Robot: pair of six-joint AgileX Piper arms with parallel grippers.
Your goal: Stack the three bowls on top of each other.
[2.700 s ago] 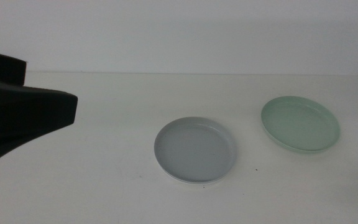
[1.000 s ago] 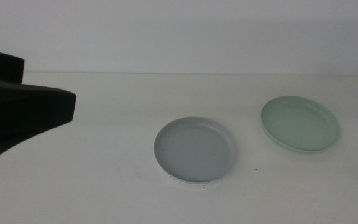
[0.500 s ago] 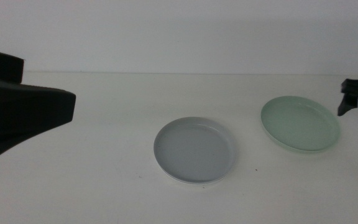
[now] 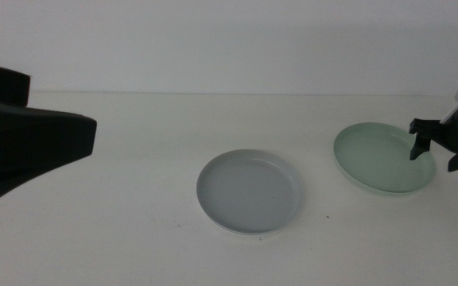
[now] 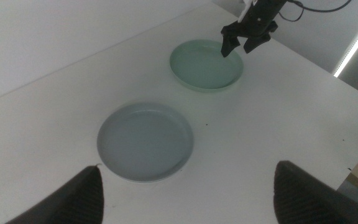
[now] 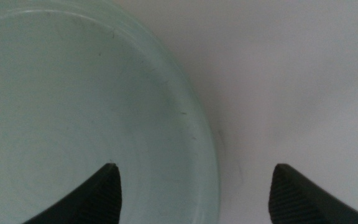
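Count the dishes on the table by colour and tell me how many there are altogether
Grey-blue shallow round plastic dish: 1
Pale mint green shallow round plastic dish: 1
Total: 2 dishes.

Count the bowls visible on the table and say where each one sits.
2. The grey-blue shallow round plastic bowl lies mid-table; the pale mint green bowl lies further right, its far-right rim between the open right gripper's jaws. A third may lie out of view.
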